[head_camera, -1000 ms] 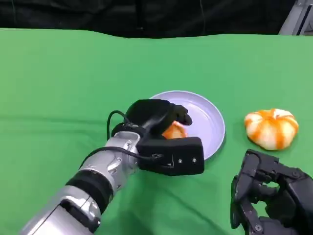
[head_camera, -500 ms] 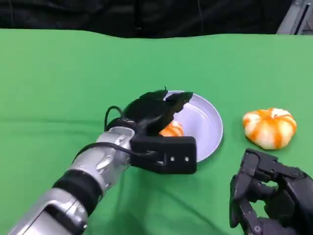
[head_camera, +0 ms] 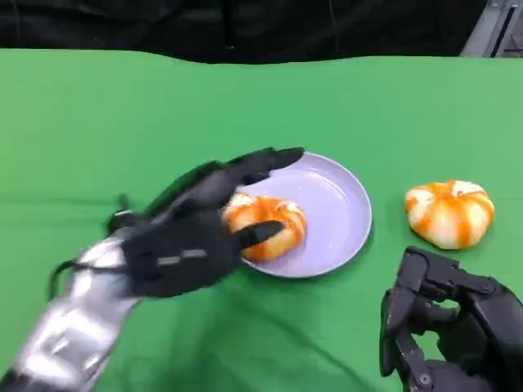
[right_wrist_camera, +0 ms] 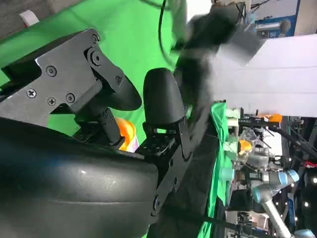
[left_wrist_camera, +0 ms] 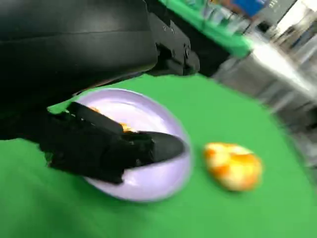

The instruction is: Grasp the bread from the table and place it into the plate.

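An orange-and-white bread roll [head_camera: 264,224] lies on the left part of the lavender plate [head_camera: 331,214]; the left wrist view shows a sliver of that roll [left_wrist_camera: 127,128] on the plate [left_wrist_camera: 153,176]. My left hand [head_camera: 192,233] hovers just left of the roll, fingers spread, holding nothing, blurred by motion. A second roll [head_camera: 451,212] sits on the green cloth right of the plate, also seen as the roll [left_wrist_camera: 233,165] in the left wrist view. My right hand [head_camera: 445,331] rests at the near right with fingers curled in and nothing in them.
Green cloth [head_camera: 98,122] covers the whole table, with bare room at the left and far side. A dark backdrop [head_camera: 245,24] runs along the far edge. The right wrist view shows a blurred arm [right_wrist_camera: 208,44] and lab equipment beyond the table.
My left hand has let go of the roll, which now lies on the plate, and the hand has drawn back toward the near left with fingers spread. The right hand has stayed put.
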